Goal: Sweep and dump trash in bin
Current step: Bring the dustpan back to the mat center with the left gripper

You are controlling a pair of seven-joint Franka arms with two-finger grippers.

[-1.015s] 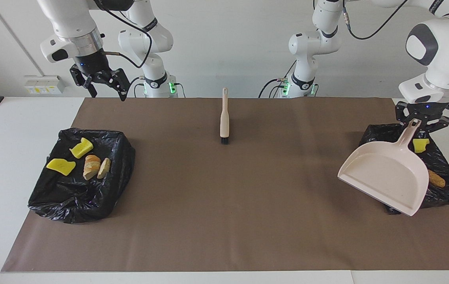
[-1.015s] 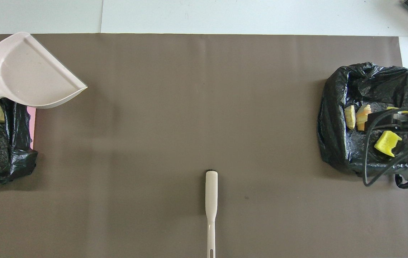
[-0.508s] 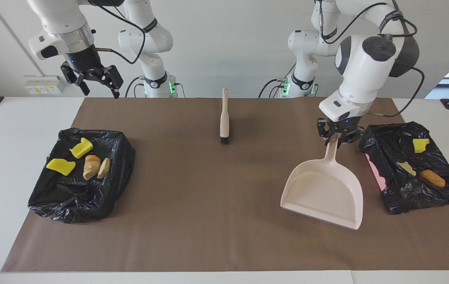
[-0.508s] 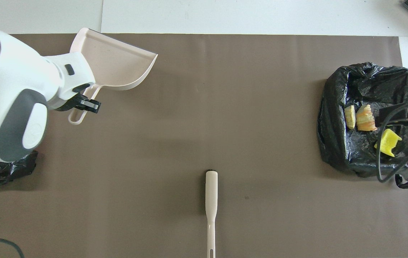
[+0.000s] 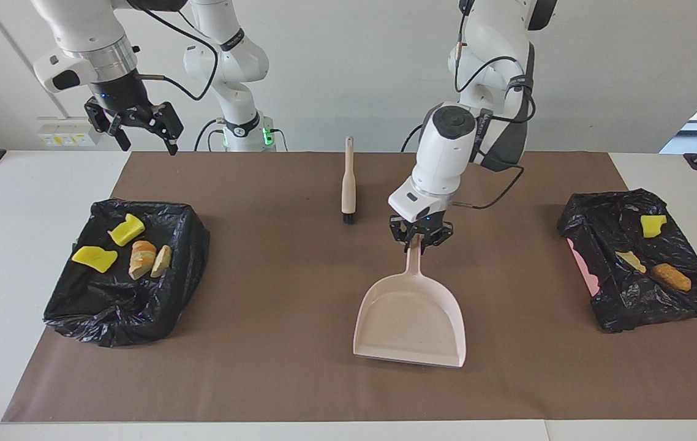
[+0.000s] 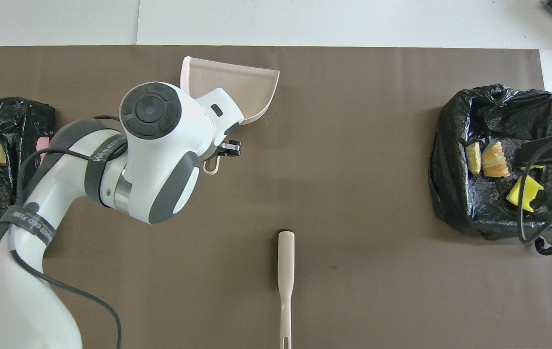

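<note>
My left gripper point(image 5: 419, 240) is shut on the handle of the pale pink dustpan point(image 5: 410, 318), which is empty and sits low at the middle of the brown mat; it also shows in the overhead view point(image 6: 237, 89). My right gripper point(image 5: 140, 131) is open and empty, raised over the table edge by the right arm's end. Trash lies in two black-bagged bins. The bin point(image 5: 116, 318) at the right arm's end holds yellow chunks point(image 5: 95, 258) and a bread-like lump point(image 5: 142, 258). The bin point(image 5: 648, 306) at the left arm's end holds a yellow chunk point(image 5: 653, 225) and an orange-brown lump point(image 5: 670, 277).
The beige hand brush point(image 5: 348, 184) with black bristles lies on the mat nearer to the robots than the dustpan, handle toward them; it also shows in the overhead view point(image 6: 285, 271). The brown mat point(image 5: 275, 380) covers most of the white table.
My left arm carried the dustpan from over the bin at its end to the middle of the mat and lowered it. My right gripper drifted slightly toward its table end.
</note>
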